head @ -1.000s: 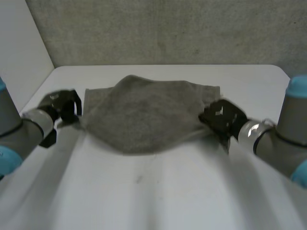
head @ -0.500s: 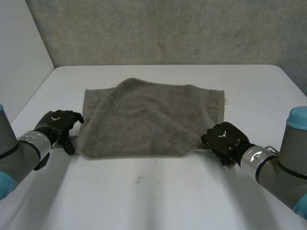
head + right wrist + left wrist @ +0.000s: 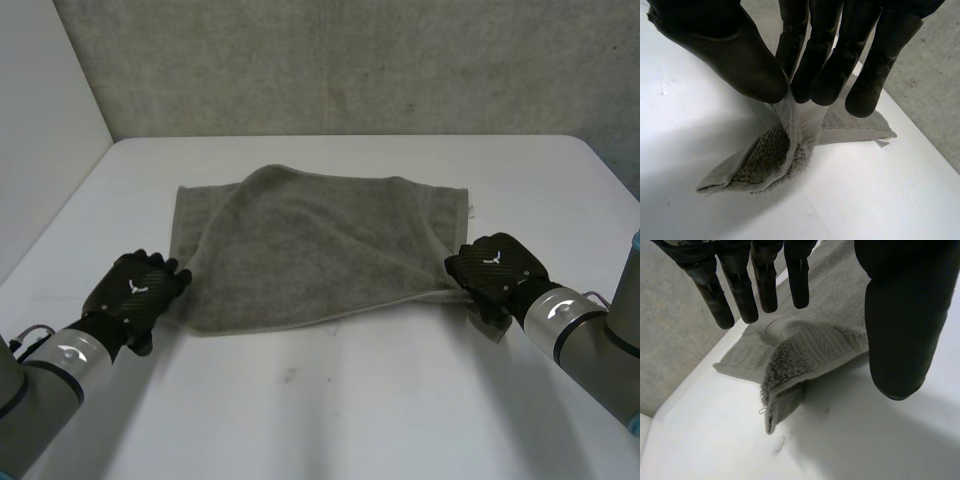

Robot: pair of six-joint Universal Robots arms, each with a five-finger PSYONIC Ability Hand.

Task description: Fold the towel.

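The left hand (image 3: 135,292) sits at the near-left corner of the towel (image 3: 310,240). Its fingers (image 3: 742,295) are straight and spread away from the thumb, holding nothing. The corner lies below them, apparently untouched. The towel lies partly folded across the middle of the white worktop (image 3: 330,410). The right hand (image 3: 497,268) is at the near-right corner, with thumb and fingers (image 3: 820,60) clamped on that corner and holding it raised off the worktop.

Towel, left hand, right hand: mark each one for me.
towel (image 3: 310,250): head view, middle of the cloth.
left hand (image 3: 135,290): head view, back of the hand.
right hand (image 3: 497,268): head view, back of the hand.
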